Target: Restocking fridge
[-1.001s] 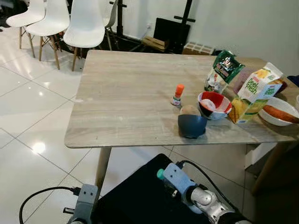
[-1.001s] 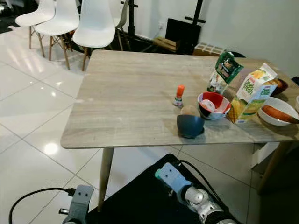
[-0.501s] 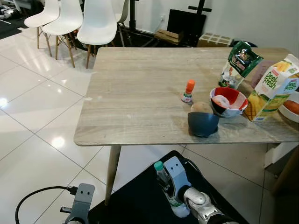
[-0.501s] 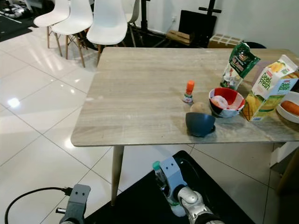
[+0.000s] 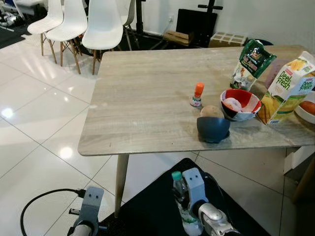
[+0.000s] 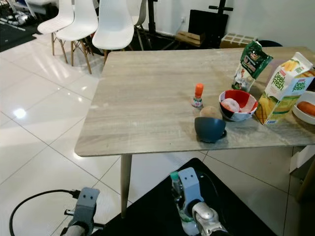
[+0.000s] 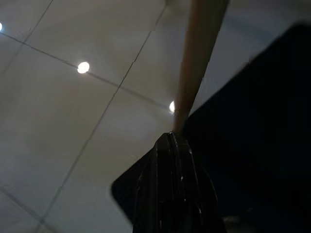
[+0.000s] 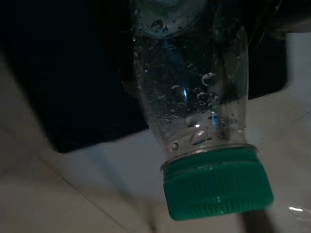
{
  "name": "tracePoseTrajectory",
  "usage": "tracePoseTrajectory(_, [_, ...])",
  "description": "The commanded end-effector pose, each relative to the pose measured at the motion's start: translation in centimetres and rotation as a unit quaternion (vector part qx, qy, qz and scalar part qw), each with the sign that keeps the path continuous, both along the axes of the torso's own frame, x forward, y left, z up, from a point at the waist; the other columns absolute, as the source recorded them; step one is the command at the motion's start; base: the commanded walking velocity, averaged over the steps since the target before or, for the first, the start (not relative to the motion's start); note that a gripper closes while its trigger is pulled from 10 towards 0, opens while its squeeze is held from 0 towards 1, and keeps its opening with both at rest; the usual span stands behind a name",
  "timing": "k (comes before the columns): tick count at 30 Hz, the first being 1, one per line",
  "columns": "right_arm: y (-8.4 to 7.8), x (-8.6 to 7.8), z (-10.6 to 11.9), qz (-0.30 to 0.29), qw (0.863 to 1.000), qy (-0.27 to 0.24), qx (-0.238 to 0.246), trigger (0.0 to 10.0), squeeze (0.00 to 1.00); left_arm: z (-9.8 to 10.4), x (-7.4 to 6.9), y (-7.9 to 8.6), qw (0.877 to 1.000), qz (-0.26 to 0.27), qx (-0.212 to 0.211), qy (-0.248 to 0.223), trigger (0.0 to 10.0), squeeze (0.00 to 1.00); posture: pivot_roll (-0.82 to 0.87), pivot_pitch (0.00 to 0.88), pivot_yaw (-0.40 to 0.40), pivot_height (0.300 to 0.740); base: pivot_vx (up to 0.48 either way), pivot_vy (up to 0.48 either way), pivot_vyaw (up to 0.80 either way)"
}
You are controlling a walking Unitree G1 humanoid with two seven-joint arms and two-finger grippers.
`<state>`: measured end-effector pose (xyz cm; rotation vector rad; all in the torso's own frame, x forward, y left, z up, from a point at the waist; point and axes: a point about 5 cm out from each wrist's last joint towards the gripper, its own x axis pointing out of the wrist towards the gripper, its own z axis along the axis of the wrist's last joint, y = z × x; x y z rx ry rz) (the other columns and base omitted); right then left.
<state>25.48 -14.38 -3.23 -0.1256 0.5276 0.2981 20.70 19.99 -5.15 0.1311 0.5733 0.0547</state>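
Note:
My right gripper (image 5: 189, 219) is shut on a clear plastic bottle (image 5: 181, 199) with a green cap (image 5: 176, 175), held low in front of me below the table's near edge. In the right wrist view the bottle (image 8: 189, 97) shows droplets inside, with its cap (image 8: 217, 187) pointing toward the camera. My left gripper (image 7: 172, 145) hangs low over the tiled floor with its black fingers (image 7: 170, 189) pressed together and nothing between them. Its wrist (image 5: 89, 211) is at my lower left.
The wooden table (image 5: 142, 93) carries a small orange-capped bottle (image 5: 198, 94), a dark blue bowl (image 5: 213, 129), a red bowl (image 5: 240, 104), a juice carton (image 5: 290, 88) and a green bag (image 5: 252, 64). White chairs (image 5: 101, 24) stand at the far left. A table leg (image 5: 121, 182) rises beside my left arm.
The camera has shifted, so the table sits a little differently. The bottle in my right gripper has come up further into view and stands more upright.

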Motion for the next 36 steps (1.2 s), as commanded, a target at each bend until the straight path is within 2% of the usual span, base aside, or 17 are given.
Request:
tracePoseTrajectory(1, [-0.8,-0.5,-0.4,-0.024,0.999,0.003,-0.022,10.0,0.00,-0.4,-0.6,-0.1,1.000,0.010,-0.012,0.007,10.0,0.00,-0.02,0.084,0.032,0.740,0.000,0.000,0.00])
tracePoseTrajectory(7, [-0.5,-1.0,-0.8,-0.012,1.000,0.013,-0.016,10.0,0.00,-1.0,-1.6,-0.2,0.999,0.016,-0.045,0.013,10.0,0.00,-0.03,0.081,0.026,0.740,0.000,0.000,0.00])
tracePoseTrajectory(14, [0.1,-1.6,-1.3,0.021,0.999,0.024,-0.037,10.0,0.00,-1.6,-2.7,0.2,0.997,0.047,-0.053,0.030,10.0,0.00,-0.02,0.082,0.011,0.740,0.000,0.000,0.00])
tracePoseTrajectory(23, [0.0,-1.5,-1.4,0.018,0.998,0.036,-0.054,10.0,0.00,-1.8,-2.9,0.4,0.995,0.067,-0.064,0.035,10.0,0.00,-0.04,0.081,0.009,0.740,0.000,0.000,0.00])
tracePoseTrajectory(36, [-1.0,-2.6,-2.1,0.022,0.995,0.050,-0.086,10.0,0.00,-2.1,-3.2,0.2,0.994,0.068,-0.067,0.045,10.0,0.00,-0.04,0.081,0.015,0.740,0.000,0.000,0.00])
